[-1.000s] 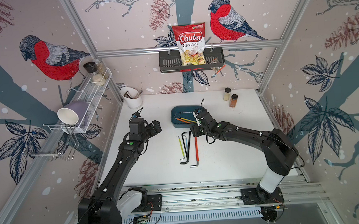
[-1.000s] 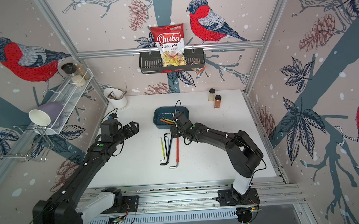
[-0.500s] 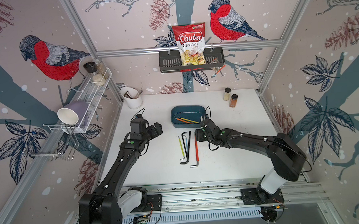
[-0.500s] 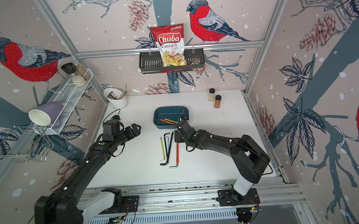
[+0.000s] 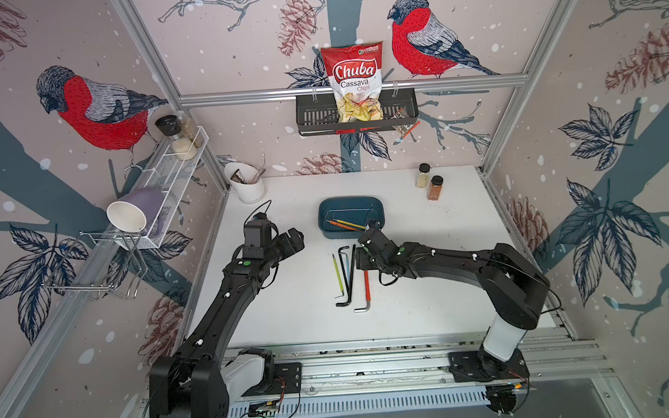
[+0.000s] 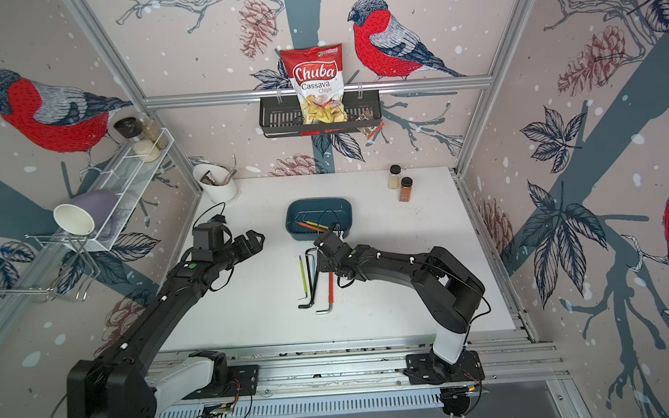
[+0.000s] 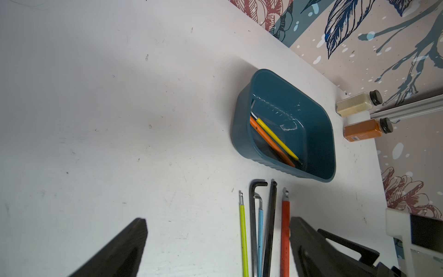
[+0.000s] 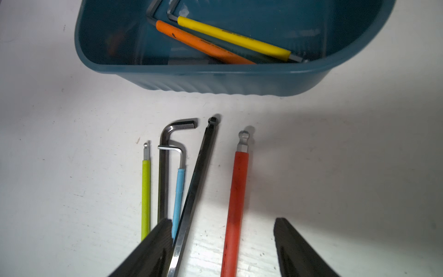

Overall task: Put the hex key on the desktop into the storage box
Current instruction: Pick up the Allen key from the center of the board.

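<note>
**Bimanual bench, seen from above and from both wrists.** Nearest the arm bases, several keys lie side by side on the desktop (image 5: 427, 291), shafts pointing toward the back wall. They are a green hex key (image 8: 145, 199), a bent black hex key (image 8: 163, 167), a light-blue hex key (image 8: 178, 199) whose short leg crosses the bent black one, a long black hex key (image 8: 199, 177) lying slanted, and a red hex key (image 8: 236, 199). The right gripper (image 8: 223, 220) stands over this row with jaws spread wide and nothing clamped. The red shaft lies between its fingers (image 8: 294, 249), and one finger (image 8: 155, 244) covers part of the light-blue and long black shafts. The fingertips are clear of the desktop. The left gripper (image 7: 217, 221), off to the left of the row and apart from it, is likewise spread wide and empty. Just beyond the key tips sits the storage box (image 8: 215, 81), holding an orange hex key (image 8: 196, 40) and a yellow hex key (image 8: 235, 38). Farther back stand two spice jars (image 5: 435, 191) and a white cup (image 5: 247, 185). On the back wall a black basket (image 5: 316, 118) holds a chip bag (image 5: 353, 75).
</note>
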You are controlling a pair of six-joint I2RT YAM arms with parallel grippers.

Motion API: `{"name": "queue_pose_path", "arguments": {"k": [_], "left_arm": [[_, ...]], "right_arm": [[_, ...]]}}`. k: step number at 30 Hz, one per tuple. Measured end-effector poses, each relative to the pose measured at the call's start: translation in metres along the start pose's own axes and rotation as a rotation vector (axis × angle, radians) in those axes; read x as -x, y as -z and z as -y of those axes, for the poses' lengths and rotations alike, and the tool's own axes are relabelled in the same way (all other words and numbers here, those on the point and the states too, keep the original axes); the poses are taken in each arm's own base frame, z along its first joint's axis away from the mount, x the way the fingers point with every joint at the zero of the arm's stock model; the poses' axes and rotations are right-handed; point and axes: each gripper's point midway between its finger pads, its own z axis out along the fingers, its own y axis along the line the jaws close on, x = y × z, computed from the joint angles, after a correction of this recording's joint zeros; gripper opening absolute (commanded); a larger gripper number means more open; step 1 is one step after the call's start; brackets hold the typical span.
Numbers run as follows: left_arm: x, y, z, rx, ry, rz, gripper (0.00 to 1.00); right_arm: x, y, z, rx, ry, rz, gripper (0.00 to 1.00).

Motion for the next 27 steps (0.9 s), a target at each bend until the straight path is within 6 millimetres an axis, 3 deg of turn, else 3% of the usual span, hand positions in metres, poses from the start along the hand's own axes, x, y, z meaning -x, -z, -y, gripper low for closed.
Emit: {"name": "queue_pose_path", "arguments": {"k": [15,21,27], "left_arm": [[-0.013,-0.012,-0.011,0.044,-0.016,-0.073,0.95],[-0.012,-0.005,-0.004,0.009,-0.02,-0.065,0.95],[-0.011,-0.005,-0.001,0.001,-0.021,-0.065,0.96]], "right_arm": [[-0.041,-0.026,-0.003,-0.091,-0.038,-0.079,0.69],[-0.032,-0.017,-0.009,-0.163,-0.021,-0.055,0.69],[-0.038,-0.01,0.013,-0.236,-0.008,-0.087,0.69]]}}
